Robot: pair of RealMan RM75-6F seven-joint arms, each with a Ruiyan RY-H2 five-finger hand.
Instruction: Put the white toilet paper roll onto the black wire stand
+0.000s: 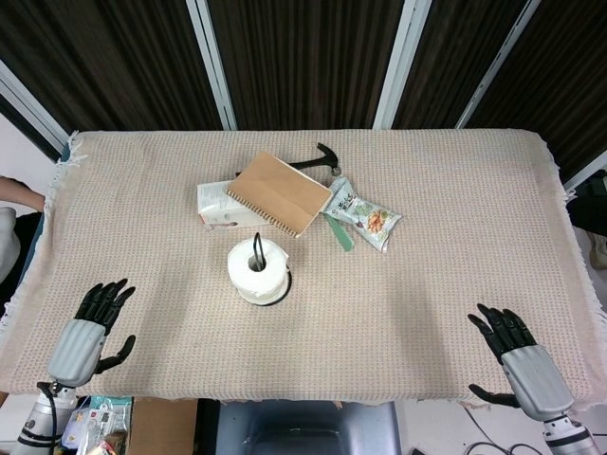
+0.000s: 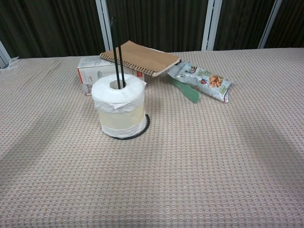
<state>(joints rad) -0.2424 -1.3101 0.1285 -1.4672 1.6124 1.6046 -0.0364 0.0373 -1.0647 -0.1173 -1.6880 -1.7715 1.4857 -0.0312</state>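
The white toilet paper roll point(image 1: 257, 270) point(image 2: 119, 110) sits upright on the round base of the black wire stand point(image 2: 116, 50), with the stand's thin rods point(image 1: 256, 250) rising through its core. Nothing touches it. My left hand point(image 1: 87, 332) hovers at the table's near left edge, fingers spread and empty, far from the roll. At the near right edge my right hand point(image 1: 520, 361) is likewise spread and empty. The chest view shows neither hand.
Behind the roll lie a white box point(image 1: 216, 204) and a brown spiral notebook point(image 1: 280, 192) leaning on it. A black hammer point(image 1: 318, 159), a snack packet point(image 1: 364, 214) and a green flat tool point(image 1: 340, 232) lie back right.
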